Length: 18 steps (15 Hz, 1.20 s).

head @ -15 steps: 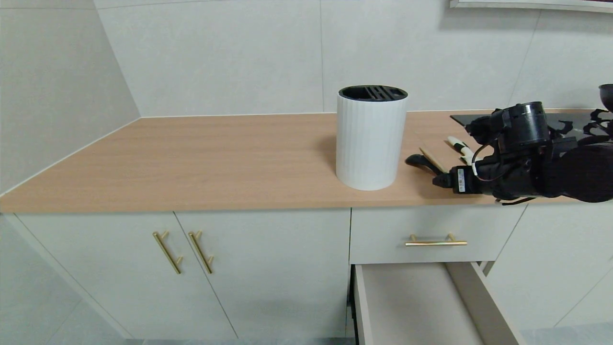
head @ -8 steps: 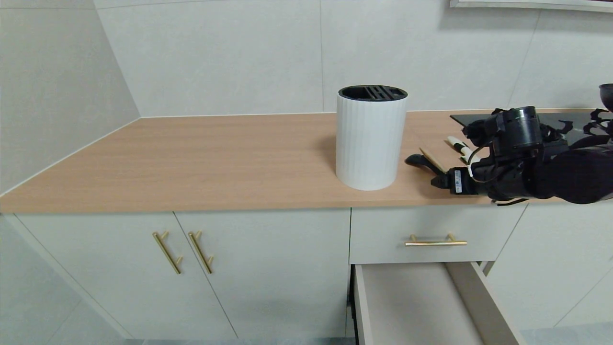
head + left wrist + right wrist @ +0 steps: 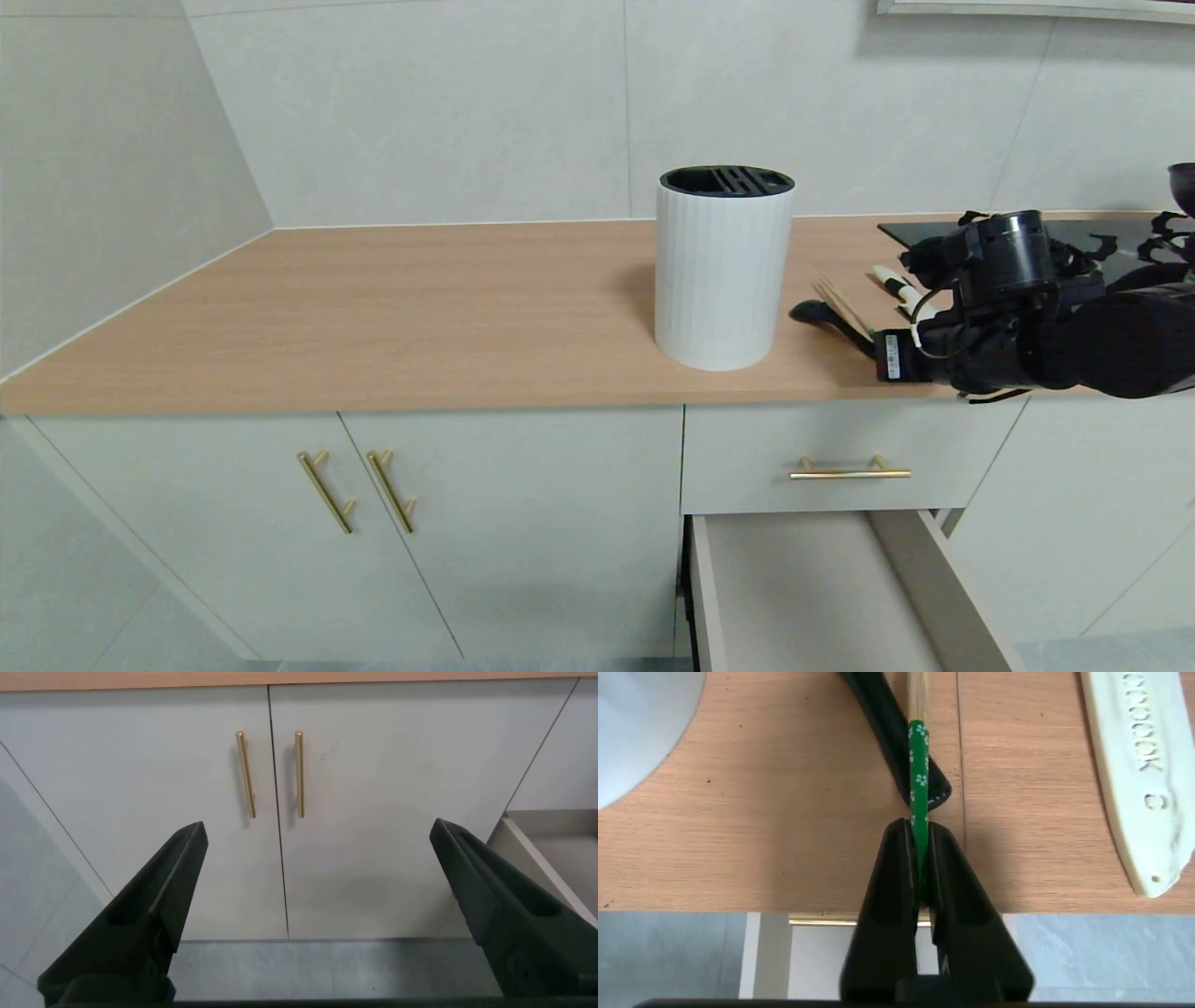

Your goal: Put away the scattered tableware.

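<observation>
My right gripper (image 3: 918, 831) is shut on a pair of chopsticks (image 3: 918, 765) with green patterned ends, low over the wooden counter. In the head view the gripper (image 3: 878, 345) is right of the white cylindrical holder (image 3: 724, 271), near the counter's front edge, and the chopsticks (image 3: 840, 303) point away from it. A black spoon (image 3: 882, 719) lies under and beside the chopsticks, its bowl (image 3: 810, 313) near the holder. A white-handled knife (image 3: 1130, 775) lies farther right. My left gripper (image 3: 318, 835) hangs open, facing the cabinet doors.
A drawer (image 3: 812, 588) stands pulled out below the counter's right part, under a closed one with a gold handle (image 3: 850, 471). A black cooktop (image 3: 1111, 238) lies at the far right. The counter (image 3: 420, 308) left of the holder is bare wood.
My right gripper's fingers have come together on the chopsticks and the hand has shifted slightly to the left. The chopsticks' far ends have shifted a little. The holder has not moved.
</observation>
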{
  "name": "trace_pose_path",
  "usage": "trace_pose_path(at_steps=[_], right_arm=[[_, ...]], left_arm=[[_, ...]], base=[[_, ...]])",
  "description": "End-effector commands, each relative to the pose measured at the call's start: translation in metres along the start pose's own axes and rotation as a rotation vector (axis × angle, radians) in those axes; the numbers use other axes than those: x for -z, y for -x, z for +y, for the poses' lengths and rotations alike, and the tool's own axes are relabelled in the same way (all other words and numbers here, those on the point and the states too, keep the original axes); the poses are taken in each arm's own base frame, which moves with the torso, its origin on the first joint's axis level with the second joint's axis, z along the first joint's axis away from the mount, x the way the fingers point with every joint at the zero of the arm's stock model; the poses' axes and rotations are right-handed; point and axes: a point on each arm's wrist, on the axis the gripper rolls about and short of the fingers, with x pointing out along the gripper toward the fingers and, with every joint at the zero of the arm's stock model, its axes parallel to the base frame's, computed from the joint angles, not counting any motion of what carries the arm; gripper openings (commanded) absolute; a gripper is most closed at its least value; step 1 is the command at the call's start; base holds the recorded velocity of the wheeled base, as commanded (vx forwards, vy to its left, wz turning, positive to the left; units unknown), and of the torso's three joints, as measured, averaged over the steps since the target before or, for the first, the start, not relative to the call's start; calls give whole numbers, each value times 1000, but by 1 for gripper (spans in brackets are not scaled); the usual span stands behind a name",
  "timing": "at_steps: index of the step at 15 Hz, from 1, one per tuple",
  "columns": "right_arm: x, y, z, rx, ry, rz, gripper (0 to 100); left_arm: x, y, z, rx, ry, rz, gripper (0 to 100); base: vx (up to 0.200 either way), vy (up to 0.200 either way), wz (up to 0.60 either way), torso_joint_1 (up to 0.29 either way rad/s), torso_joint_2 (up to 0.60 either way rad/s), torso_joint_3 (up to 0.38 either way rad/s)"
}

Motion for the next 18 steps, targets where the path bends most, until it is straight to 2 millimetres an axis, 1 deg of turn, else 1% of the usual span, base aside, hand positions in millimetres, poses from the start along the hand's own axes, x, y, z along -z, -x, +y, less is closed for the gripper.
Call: trace_pose_path(at_steps=[1,3,5,7,8,9,10,12,14,15,16,18], right_arm=[[-2,3,0,-1,-3,-8,0],[-7,16,-2,-8,-9,-36,0],[-13,45,-8,-22,-18,-75,0],[-16,85,-13,-58,-20,-97,0],[-14,105,-17,-104,-19,-90,0],[-12,115,-18,-140,-14,-80,0],[-8,140,-19,-219,-1,-51,0],[4,173,-20,-271,18,27,0],[15,196,-25,-348,32,80,0],[20,203,-27,-388,38,103,0],[25,212,-29,-468,46,125,0],[29,216,-29,-556,54,140,0]], left_arm=[[0,0,0,0,0,0,100],[0,0,0,0,0,0,100],[0,0,0,0,0,0,100],[0,0,0,0,0,0,100],[0,0,0,0,0,0,100],[0,0,0,0,0,0,100],[0,0,0,0,0,0,100],[0,0,0,0,0,0,100],[0,0,0,0,0,0,100],[0,0,0,0,0,0,100],[0,0,0,0,0,0,100],[0,0,0,0,0,0,100]], base=[[0,0,0,0,0,0],[0,0,0,0,0,0],[0,0,0,0,0,0],[0,0,0,0,0,0],[0,0,0,0,0,0],[0,0,0,0,0,0],[0,0,0,0,0,0],[0,0,0,0,0,0],[0,0,0,0,0,0],[0,0,0,0,0,0],[0,0,0,0,0,0],[0,0,0,0,0,0]])
